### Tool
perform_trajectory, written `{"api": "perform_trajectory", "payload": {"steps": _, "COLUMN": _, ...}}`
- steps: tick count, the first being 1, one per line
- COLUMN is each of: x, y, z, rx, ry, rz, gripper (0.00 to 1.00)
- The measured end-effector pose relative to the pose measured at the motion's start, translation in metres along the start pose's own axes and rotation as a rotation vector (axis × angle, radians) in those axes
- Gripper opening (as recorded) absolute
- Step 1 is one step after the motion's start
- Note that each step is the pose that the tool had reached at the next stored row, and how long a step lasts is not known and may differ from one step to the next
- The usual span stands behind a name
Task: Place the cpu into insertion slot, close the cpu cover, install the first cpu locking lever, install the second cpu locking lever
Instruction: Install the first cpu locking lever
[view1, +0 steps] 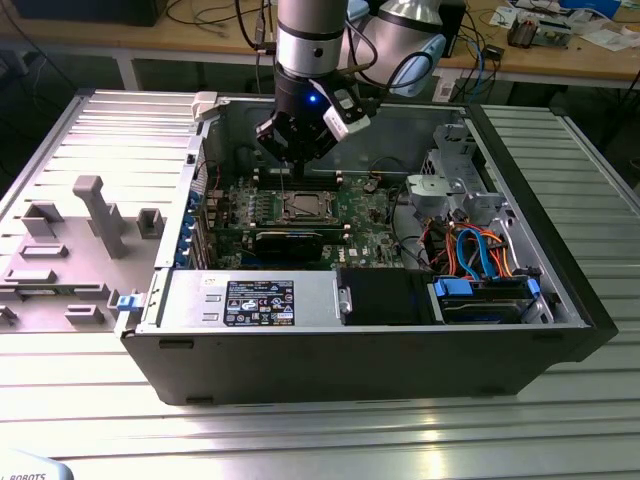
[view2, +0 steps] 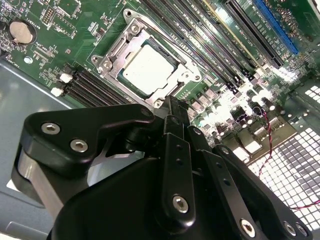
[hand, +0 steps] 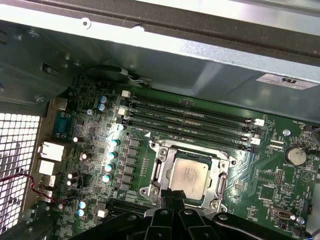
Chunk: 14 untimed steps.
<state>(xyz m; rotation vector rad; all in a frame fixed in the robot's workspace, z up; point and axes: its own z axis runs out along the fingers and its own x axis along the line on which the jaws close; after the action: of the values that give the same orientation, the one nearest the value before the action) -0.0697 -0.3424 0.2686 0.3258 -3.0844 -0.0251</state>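
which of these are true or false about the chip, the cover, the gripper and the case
1. The chip sits in its socket on the board. True.
2. The gripper holds the chip in the air. False: the chip lies in the socket, the gripper's tip at its edge.
3. The cover lies down around the chip. True.
4. The computer case is closed up. False: its side is open, the board showing.

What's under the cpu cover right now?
The cpu sits under the cover, its metal top showing through the window. Its edges and underside are hidden by the frame.
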Motion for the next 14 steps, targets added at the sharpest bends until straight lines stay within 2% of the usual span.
{"api": "perform_trajectory", "payload": {"steps": 7, "x": 0.0, "y": 0.0, "z": 0.0, "rx": 0.0004, "ry": 0.0002, "rz": -0.009, "gripper": 0.11}}
{"api": "perform_trajectory", "payload": {"steps": 8, "x": 0.0, "y": 0.0, "z": 0.0, "rx": 0.001, "ry": 0.0005, "rz": -0.025, "gripper": 0.11}}
{"api": "perform_trajectory", "payload": {"steps": 9, "x": 0.0, "y": 0.0, "z": 0.0001, "rx": 0.0024, "ry": 0.0012, "rz": -0.064, "gripper": 0.11}}
{"api": "perform_trajectory", "payload": {"steps": 12, "x": 0.0, "y": 0.0, "z": 0.0002, "rx": 0.0053, "ry": 0.0029, "rz": -0.14, "gripper": 0.11}}
{"api": "perform_trajectory", "payload": {"steps": 14, "x": 0.0, "y": 0.0, "z": 0.0002, "rx": 0.0062, "ry": 0.0034, "rz": -0.164, "gripper": 0.11}}
